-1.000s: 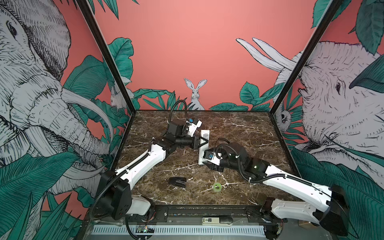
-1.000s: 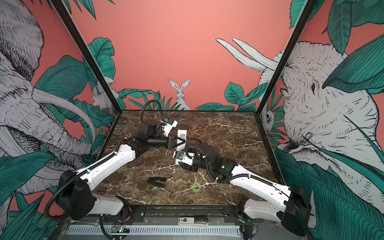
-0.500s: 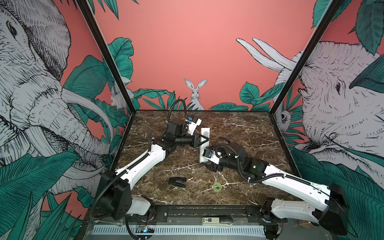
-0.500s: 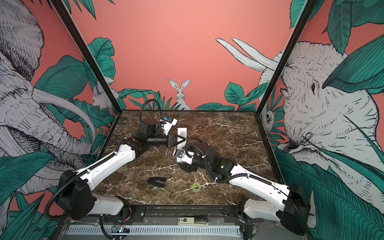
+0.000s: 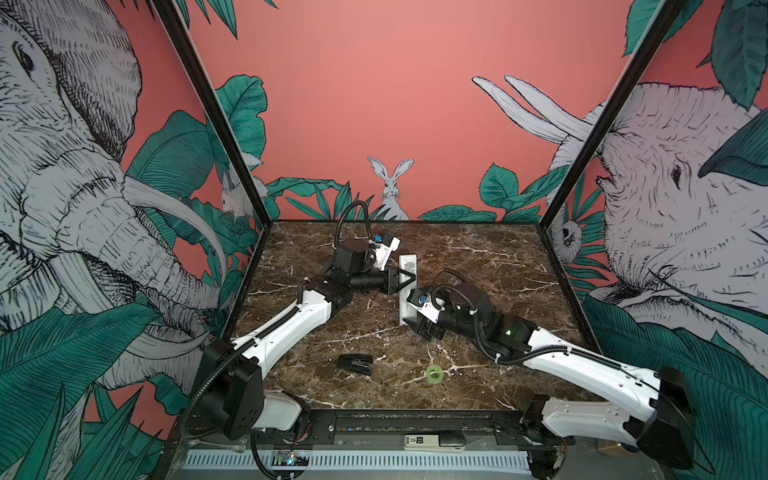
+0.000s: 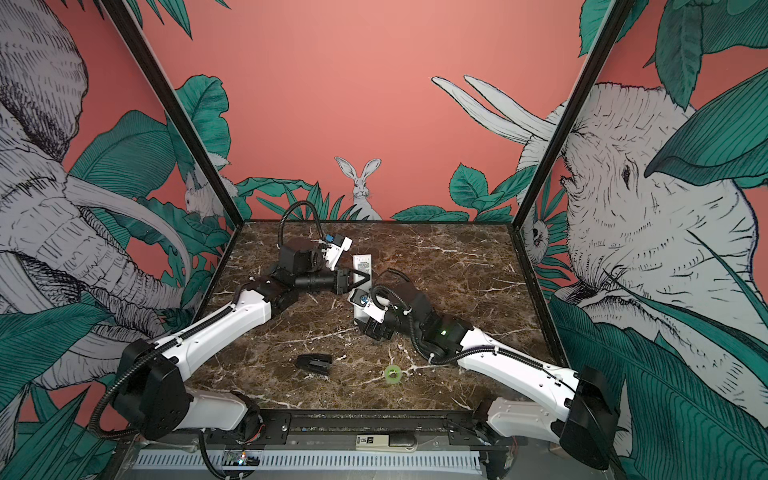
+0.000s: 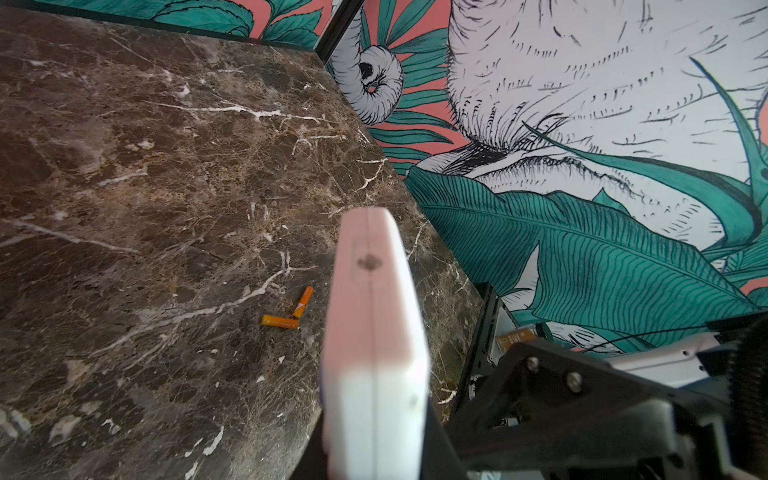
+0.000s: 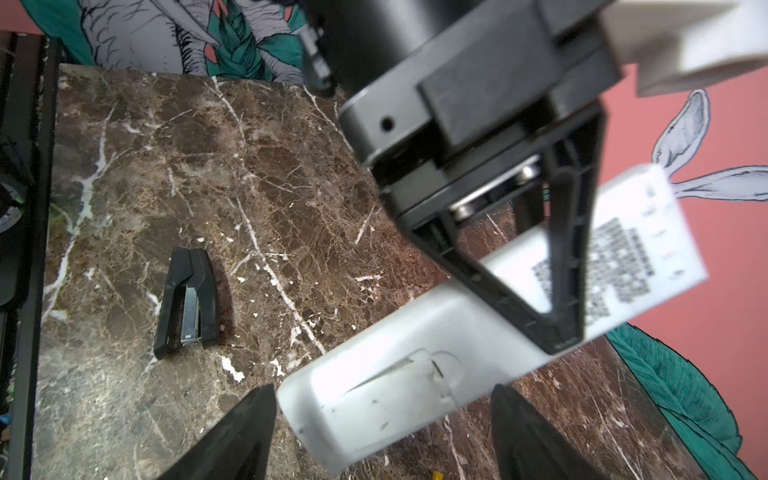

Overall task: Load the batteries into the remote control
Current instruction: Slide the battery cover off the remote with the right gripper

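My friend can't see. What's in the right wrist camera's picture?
A white remote control, label side showing, is clamped at its middle by the left gripper over a brown marble table. The right gripper stands open, a finger on each side of the remote's near end, and a black stapler lies on the table.

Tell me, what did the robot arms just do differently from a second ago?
The right gripper crept a little toward the near end of the remote control and opened wider; its jaws now sit either side of that end without squeezing. The left gripper stayed shut on the remote control, which hardly moved. The stapler and green tape ring stayed put.
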You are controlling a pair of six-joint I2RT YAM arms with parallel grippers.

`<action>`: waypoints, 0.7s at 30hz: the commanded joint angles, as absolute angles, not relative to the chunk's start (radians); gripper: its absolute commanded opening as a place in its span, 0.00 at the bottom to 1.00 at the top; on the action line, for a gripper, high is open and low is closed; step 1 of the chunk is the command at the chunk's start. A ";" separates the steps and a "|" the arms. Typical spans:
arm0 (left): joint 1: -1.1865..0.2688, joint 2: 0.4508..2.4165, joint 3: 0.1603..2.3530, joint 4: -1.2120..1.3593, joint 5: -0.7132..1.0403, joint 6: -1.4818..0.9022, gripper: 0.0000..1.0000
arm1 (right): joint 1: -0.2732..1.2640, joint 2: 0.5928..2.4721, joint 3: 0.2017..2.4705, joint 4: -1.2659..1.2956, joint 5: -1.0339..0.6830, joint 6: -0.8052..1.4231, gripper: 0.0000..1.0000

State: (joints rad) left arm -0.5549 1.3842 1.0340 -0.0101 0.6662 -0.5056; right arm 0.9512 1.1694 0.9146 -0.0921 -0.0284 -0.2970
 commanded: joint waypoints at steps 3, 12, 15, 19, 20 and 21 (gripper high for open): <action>-0.530 1.355 0.991 0.083 0.621 -0.596 0.00 | 0.957 1.148 0.985 -0.116 0.044 -0.151 0.83; -0.530 1.343 0.971 0.110 0.531 -0.646 0.00 | 0.768 1.162 0.958 -0.060 -0.231 0.308 0.79; -0.531 1.336 0.965 0.101 0.514 -0.643 0.00 | 0.751 1.195 0.964 -0.060 -0.260 0.335 0.78; -0.530 1.333 0.962 0.096 0.505 -0.641 0.00 | 0.736 1.245 0.970 -0.030 -0.318 0.363 0.78; -0.531 1.332 0.964 0.093 0.503 -0.640 0.00 | 0.736 1.255 0.971 -0.022 -0.326 0.365 0.78; -0.531 1.332 0.965 0.088 0.500 -0.636 0.00 | 0.736 1.264 0.974 -0.019 -0.331 0.368 0.78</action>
State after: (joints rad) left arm -0.5331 1.3746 0.9745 0.0731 0.5163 -0.6323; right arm 0.7406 1.2491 0.9638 -0.0792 -0.2638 0.3130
